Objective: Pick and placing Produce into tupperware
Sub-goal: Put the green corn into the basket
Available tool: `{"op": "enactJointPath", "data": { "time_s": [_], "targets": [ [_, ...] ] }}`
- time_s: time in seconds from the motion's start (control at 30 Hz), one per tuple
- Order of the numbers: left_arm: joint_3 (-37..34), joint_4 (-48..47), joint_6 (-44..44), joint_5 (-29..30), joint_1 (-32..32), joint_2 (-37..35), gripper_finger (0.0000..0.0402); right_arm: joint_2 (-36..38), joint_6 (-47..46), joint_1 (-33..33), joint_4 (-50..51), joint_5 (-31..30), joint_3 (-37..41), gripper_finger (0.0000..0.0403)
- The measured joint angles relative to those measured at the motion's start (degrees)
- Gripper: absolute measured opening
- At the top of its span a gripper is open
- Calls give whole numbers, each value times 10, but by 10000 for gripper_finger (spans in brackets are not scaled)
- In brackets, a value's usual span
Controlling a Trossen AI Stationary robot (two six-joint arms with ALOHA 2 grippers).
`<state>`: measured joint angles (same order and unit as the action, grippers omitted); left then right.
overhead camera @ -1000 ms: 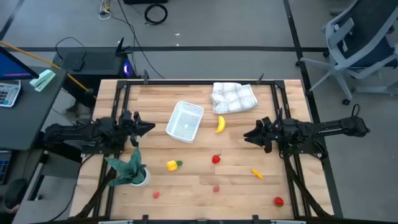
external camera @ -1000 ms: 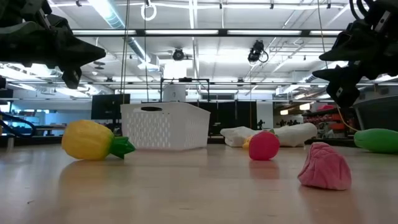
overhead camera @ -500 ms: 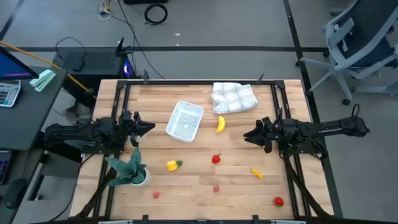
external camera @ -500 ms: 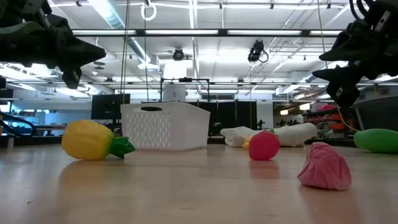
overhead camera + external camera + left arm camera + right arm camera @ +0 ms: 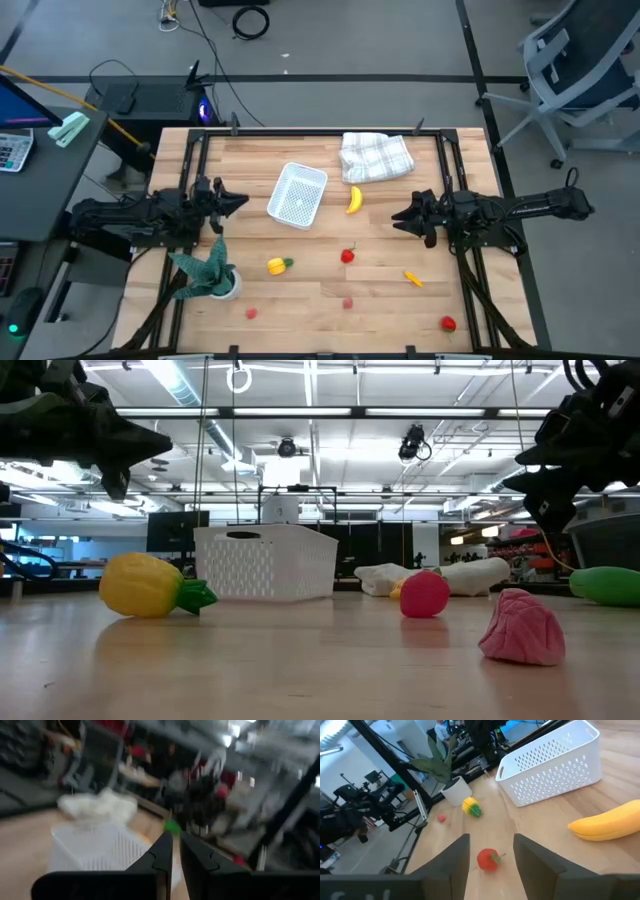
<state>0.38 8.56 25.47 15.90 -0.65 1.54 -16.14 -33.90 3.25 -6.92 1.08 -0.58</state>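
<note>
The white perforated tupperware (image 5: 298, 194) stands on its base left of the table's middle. The yellow banana (image 5: 354, 200) lies just right of it. A yellow piece with a green end (image 5: 279, 265), a red piece (image 5: 347, 256), a pink one (image 5: 347, 302), a small red one (image 5: 250, 312), an orange one (image 5: 413, 279) and another red one (image 5: 448, 323) lie toward the near edge. My left gripper (image 5: 243, 202) hovers left of the tupperware, shut (image 5: 176, 851). My right gripper (image 5: 395, 217) hovers right of the banana, open (image 5: 491, 840), holding nothing.
A white checked cloth (image 5: 376, 157) lies at the far edge, right of the tupperware. A green plant in a white pot (image 5: 212, 275) stands near the left edge, below my left arm. Dark frame rails run along both table sides.
My left gripper has edged up a little at the table's left side. Nothing on the table has moved.
</note>
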Motion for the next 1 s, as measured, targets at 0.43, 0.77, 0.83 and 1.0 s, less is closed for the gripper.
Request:
{"op": "enactJointPath", "data": {
  "time_s": [0.43, 0.77, 0.83, 1.0],
  "targets": [
    [65, 83, -68, 96, 22, -1, 15, 0, -251, -1, -163, -264, -15, 160],
    [166, 75, -191, 99, 54, -1, 14, -18, -319, -3, -158, -386, -16, 160],
    [187, 64, -191, 99, 58, 0, 21, -20, -329, -6, -162, -355, -16, 160],
    [239, -5, -230, 112, 66, 0, 49, -20, -275, -9, -247, -326, -48, 160]
  ]
}}
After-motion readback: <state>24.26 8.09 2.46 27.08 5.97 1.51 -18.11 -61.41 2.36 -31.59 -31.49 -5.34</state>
